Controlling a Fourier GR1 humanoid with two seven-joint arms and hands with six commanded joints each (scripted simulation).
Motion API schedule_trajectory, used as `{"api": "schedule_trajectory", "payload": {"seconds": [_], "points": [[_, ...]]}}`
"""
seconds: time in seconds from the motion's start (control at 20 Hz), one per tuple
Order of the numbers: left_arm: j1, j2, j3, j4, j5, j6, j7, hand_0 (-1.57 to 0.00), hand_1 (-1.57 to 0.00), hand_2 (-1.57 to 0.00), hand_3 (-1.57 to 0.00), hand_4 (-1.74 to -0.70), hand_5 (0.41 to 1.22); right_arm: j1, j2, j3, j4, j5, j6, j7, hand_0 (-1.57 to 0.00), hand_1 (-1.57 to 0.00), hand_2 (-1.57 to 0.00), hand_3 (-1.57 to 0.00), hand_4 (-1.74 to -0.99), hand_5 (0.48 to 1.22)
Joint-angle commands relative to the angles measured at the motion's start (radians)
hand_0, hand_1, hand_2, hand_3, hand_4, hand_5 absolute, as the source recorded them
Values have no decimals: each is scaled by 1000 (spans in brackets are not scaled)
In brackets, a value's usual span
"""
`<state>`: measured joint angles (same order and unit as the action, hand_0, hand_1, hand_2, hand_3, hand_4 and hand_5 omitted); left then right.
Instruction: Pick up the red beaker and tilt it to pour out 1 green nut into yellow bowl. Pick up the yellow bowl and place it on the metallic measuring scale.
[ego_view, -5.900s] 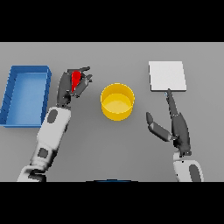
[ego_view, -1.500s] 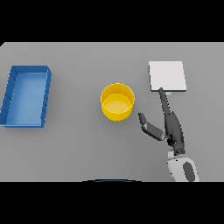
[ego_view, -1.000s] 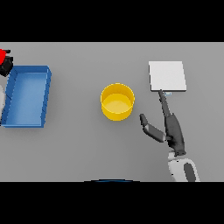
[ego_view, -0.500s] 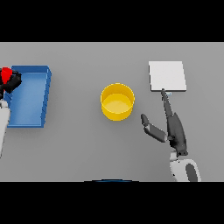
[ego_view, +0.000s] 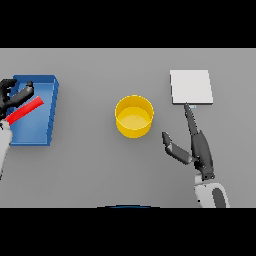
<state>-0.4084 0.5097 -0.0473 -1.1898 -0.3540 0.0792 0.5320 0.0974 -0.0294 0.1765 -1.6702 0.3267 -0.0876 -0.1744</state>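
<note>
At the far left edge my left hand (ego_view: 10, 97) is open beside the red beaker (ego_view: 24, 110), which lies tilted over the blue tray (ego_view: 50, 107). The yellow bowl (ego_view: 134, 116) stands upright in the middle of the table, apart from both hands; I cannot make out a nut in it. The metallic measuring scale (ego_view: 191, 87), a pale square plate, lies at the back right. My right hand (ego_view: 197, 147) is open to the right of the bowl, its fingers pointing at the scale's near edge and its thumb spread toward the bowl.
The blue tray is a shallow open box at the left side of the grey table, partly covered by my left hand and the beaker.
My left hand has opened near the left edge, and the red beaker now sits over the blue tray. The right hand and the bowl have barely moved.
</note>
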Motion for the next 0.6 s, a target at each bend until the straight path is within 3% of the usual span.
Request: {"api": "schedule_trajectory", "payload": {"seconds": [0.0, 0.2, 0.25, 0.3, 0.45, 0.55], "points": [[-6, 2, -3, 12, -3, -4, -10, -316, -260, -267, -251, -822, 657, -1, 1, 1, -2, 2, -1, 1, 1, 1, 1, 1, -1009, 639], [-10, 1, 1, 27, -6, 12, -46, -129, -106, -109, -102, -790, 649, -3, -9, 6, -5, 15, 4, 24, 1, 1, 1, 1, -1021, 640], [-15, 4, 3, 24, -7, 14, -52, -103, -85, -87, -82, -782, 651, -17, -19, 14, -10, 41, 5, 66, 1, 1, 1, 1, -1020, 640], [-18, 6, 4, 31, -8, 18, -73, -82, -67, -69, -65, -773, 655, -35, -37, 23, -6, 38, 37, 54, 1, 1, 1, 1, -1014, 666], [-4, 1, -1, 9, -11, 27, -82, -41, -34, -35, -33, -750, 661, -146, -166, 57, 25, 119, 136, 100, 1, 1, 1, 1, -1044, 679], [-20, -6, -6, 4, -8, 24, -87, -26, -21, -22, -21, -743, 664, -214, -214, 104, 40, 182, 197, 135, 1, 1, 1, 1, -1094, 677]]}}
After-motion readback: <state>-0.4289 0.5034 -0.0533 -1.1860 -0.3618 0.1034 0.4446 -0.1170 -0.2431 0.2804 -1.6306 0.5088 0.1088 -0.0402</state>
